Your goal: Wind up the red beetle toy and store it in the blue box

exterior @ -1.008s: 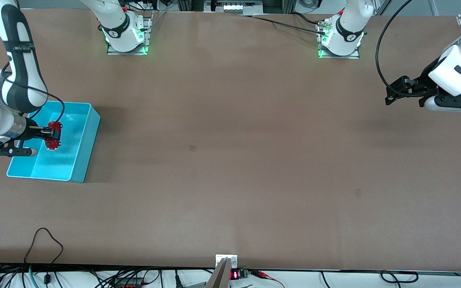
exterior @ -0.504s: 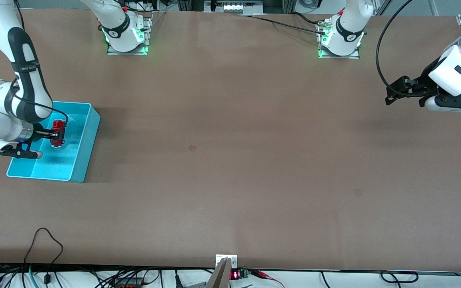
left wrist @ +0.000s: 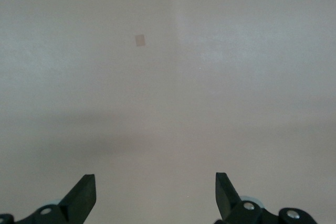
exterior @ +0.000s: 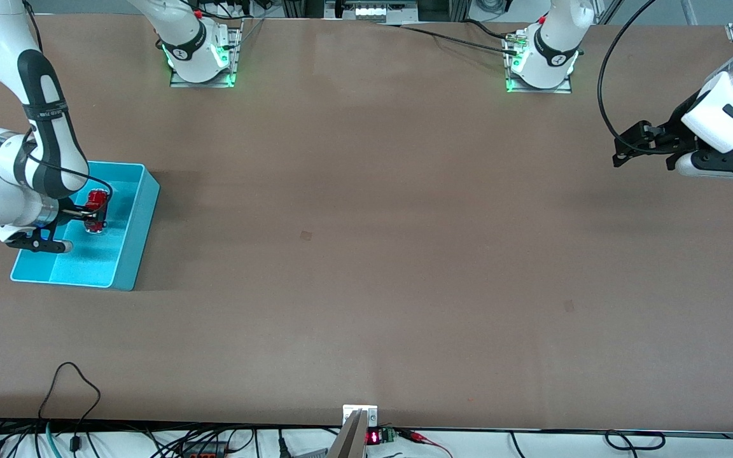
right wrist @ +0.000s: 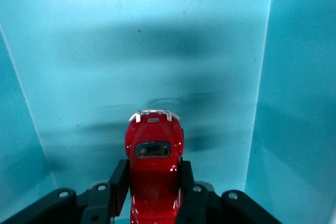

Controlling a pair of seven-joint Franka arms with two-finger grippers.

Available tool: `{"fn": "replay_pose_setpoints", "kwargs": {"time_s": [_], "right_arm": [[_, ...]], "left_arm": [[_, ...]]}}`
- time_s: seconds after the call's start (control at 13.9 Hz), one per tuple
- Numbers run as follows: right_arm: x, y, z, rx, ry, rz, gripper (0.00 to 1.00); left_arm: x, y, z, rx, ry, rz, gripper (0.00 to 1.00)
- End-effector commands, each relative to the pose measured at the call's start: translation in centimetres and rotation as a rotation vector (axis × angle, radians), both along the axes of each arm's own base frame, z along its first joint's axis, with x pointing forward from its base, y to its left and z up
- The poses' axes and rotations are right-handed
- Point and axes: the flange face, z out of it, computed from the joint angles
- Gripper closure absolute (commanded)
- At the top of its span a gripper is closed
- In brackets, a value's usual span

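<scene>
The red beetle toy [exterior: 96,207] [right wrist: 154,166], a tiny glossy red car, is clamped by its sides in my right gripper [exterior: 91,215] [right wrist: 154,178], which is shut on it. The toy hangs inside the blue box [exterior: 139,222], low over the box's floor [right wrist: 157,61]; I cannot see whether it touches. The box stands at the right arm's end of the table. My left gripper [exterior: 624,150] [left wrist: 155,190] waits open over bare table at the left arm's end, with nothing between its fingers.
The brown table [exterior: 366,242] stretches between the two arms. Both arm bases [exterior: 200,54] [exterior: 541,57] stand along the edge farthest from the front camera. Cables [exterior: 74,388] trail at the nearest edge.
My right gripper has carried the toy deeper into the box and turned it; the right arm's wrist has swung in over the box. The left arm has stayed still.
</scene>
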Motion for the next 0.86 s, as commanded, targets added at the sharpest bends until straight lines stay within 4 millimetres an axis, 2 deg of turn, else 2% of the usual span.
{"fn": "replay_pose_setpoints", "kwargs": {"time_s": [0.0, 0.14, 0.22, 0.29, 0.43, 0.58, 0.72, 0.79], "right_arm": [[-0.1, 0.3, -0.5, -0.002, 0.016, -0.007, 0.39], [0.0, 0.8, -0.5, 0.001, 0.017, 0.002, 0.21], [0.0, 0.8, -0.4, 0.003, 0.018, 0.01, 0.06], [0.2, 1.1, -0.1, 0.004, 0.012, 0.019, 0.0], [0.7, 1.5, 1.1, 0.004, -0.01, 0.033, 0.0], [1.0, 2.0, 3.5, 0.004, -0.035, 0.044, 0.0], [1.8, 2.3, 6.8, 0.006, -0.053, 0.052, 0.0], [2.5, 3.3, 8.7, 0.014, -0.052, 0.066, 0.0]], "left_arm": [[-0.1, 0.2, 0.5, 0.006, 0.004, 0.001, 0.0], [-0.1, 0.2, 0.5, 0.006, 0.004, 0.001, 0.0], [-0.1, 0.2, 0.5, 0.006, 0.004, 0.001, 0.0], [-0.1, 0.2, 0.5, 0.006, 0.004, 0.001, 0.0], [-0.1, 0.2, 0.5, 0.006, 0.004, 0.001, 0.0], [-0.1, 0.1, 0.5, 0.006, 0.004, -0.001, 0.0], [-0.1, 0.2, 0.5, 0.006, 0.004, 0.001, 0.0], [-0.1, 0.2, 0.5, 0.006, 0.004, 0.001, 0.0]]}}
